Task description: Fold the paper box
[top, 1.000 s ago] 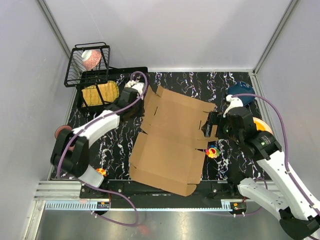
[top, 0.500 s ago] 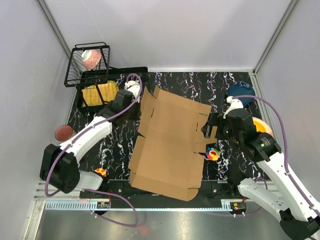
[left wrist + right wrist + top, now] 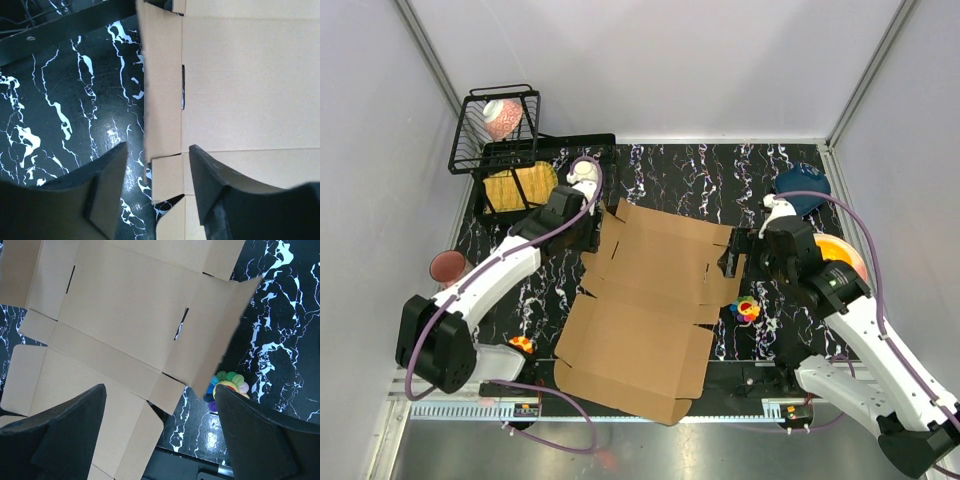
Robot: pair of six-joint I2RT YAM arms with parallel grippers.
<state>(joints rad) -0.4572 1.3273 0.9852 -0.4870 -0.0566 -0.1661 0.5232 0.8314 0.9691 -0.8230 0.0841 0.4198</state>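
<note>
The paper box (image 3: pixel 650 290) lies opened out as a brown die-cut sheet in the middle of the black marbled table, its near panel hanging over the front edge. My left gripper (image 3: pixel 597 232) is at its far left edge. In the left wrist view this gripper (image 3: pixel 157 150) is open, with a narrow side flap of the box (image 3: pixel 240 85) lying between its fingers (image 3: pixel 107 185) without being pinched. My right gripper (image 3: pixel 730 262) hovers at the box's right side. In the right wrist view it (image 3: pixel 160 387) is wide open above the box (image 3: pixel 125 305), whose right flap tilts upward.
A colourful flower toy (image 3: pixel 747 308) lies just right of the box. A blue bowl (image 3: pixel 803 185) and an orange plate (image 3: pixel 840 250) sit at the right. A wire basket (image 3: pixel 495 125) and a black tray (image 3: pixel 520 185) stand far left, and a reddish bowl (image 3: pixel 448 265) sits at the left edge.
My left gripper has opened and let go of the box's left flap. The raised left side dropped flat and the sheet slid toward the near left. The right gripper stayed open.
</note>
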